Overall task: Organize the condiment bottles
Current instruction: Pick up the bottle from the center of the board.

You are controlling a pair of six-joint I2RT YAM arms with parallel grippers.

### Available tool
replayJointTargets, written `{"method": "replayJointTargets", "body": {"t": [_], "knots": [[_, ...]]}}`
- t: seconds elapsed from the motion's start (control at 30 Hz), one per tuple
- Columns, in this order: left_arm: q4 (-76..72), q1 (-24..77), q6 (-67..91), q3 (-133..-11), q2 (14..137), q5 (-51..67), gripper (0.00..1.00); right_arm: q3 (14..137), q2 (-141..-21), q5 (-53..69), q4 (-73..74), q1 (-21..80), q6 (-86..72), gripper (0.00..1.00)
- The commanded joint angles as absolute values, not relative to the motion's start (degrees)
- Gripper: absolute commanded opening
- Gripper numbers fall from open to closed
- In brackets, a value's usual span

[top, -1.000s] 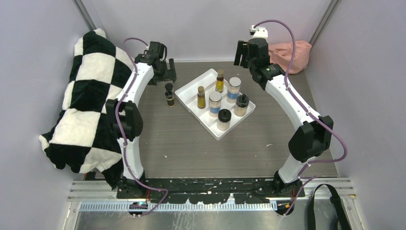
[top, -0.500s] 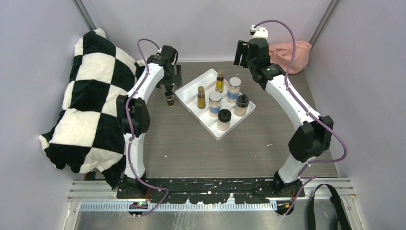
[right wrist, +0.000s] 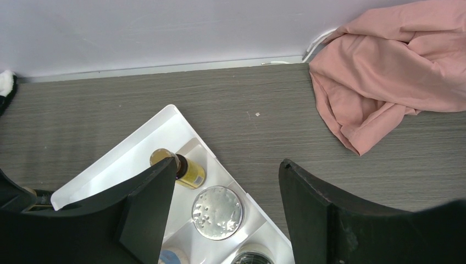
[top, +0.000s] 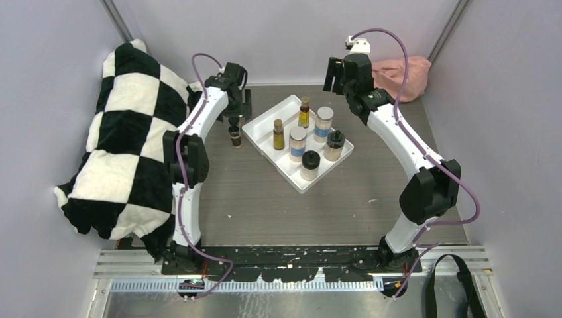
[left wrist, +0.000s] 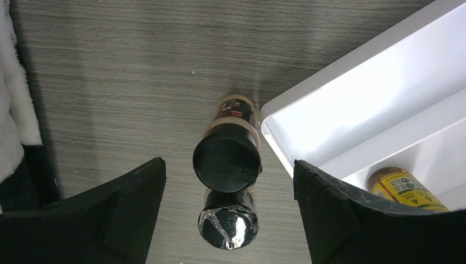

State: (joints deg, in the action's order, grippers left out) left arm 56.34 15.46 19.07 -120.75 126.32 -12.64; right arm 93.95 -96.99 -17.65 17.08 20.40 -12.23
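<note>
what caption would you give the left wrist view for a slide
open left tool over a black-capped bottle and a shiny-topped bottle beside the white tray

I can read no word or number anywhere. In my left wrist view, the small dark bottle (left wrist: 233, 110) beside the tray (left wrist: 357, 104) carries red and white marks on its label, too blurred to make out. The amber bottle (left wrist: 405, 188) in the tray shows fine print on yellow, also illegible.
</note>
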Motion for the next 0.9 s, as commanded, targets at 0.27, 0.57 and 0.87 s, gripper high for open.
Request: {"method": "replayJointTargets", "body": {"t": [0.27, 0.57, 0.87], "knots": [[54.5, 15.3, 18.9, -122.8, 127.8, -13.3, 0.81, 93.9, -95.3, -17.8, 14.1, 20.0, -12.4, 0.74], [54.1, 15.0, 19.2, -122.7, 127.8, -13.5, 0.69, 93.7, -95.0, -17.8, 14.2, 19.9, -12.4, 0.74], [52.8, 14.9, 19.4, -121.3, 126.7, -14.0, 0.61, 93.9, -95.0, -17.6, 14.5, 19.9, -12.5, 0.74]]}}
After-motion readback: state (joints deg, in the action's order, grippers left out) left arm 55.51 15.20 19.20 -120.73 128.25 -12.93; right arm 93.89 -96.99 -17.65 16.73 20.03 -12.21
